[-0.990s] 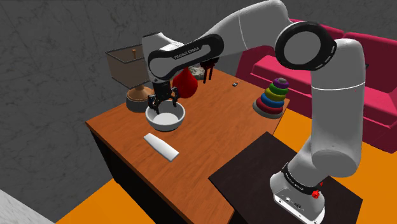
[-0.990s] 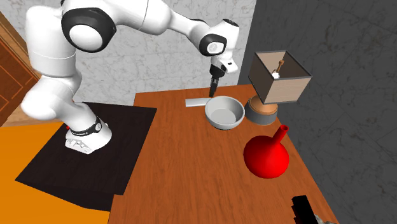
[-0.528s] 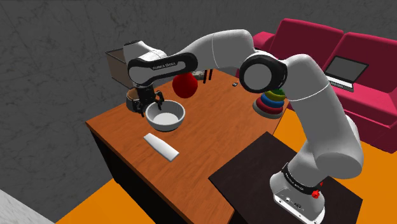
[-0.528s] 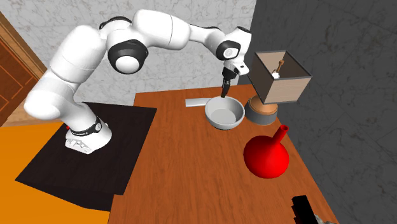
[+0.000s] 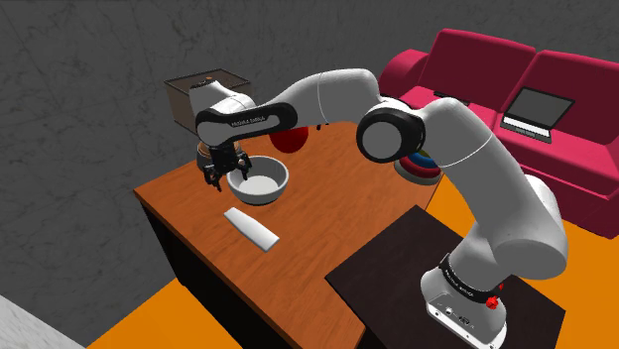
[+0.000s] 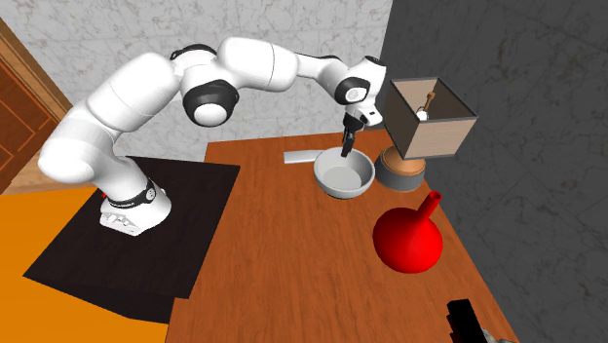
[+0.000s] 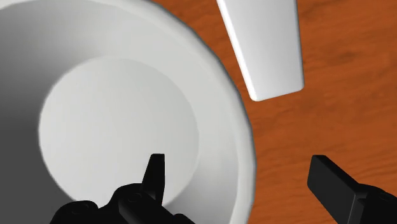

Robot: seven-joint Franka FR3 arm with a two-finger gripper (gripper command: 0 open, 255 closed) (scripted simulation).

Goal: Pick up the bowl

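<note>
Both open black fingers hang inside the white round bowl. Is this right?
No. The wrist view shows one of the open black fingers inside the white round bowl; the other hangs outside its rim, over the brown wooden table.

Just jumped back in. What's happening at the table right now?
The black gripper of the white Franka arm is down at the pale grey round bowl on the brown wooden table. Its fingers are open and straddle the rim, one inside, one outside. Nothing is clasped yet; the bowl rests there beside a flat white slab.
</note>
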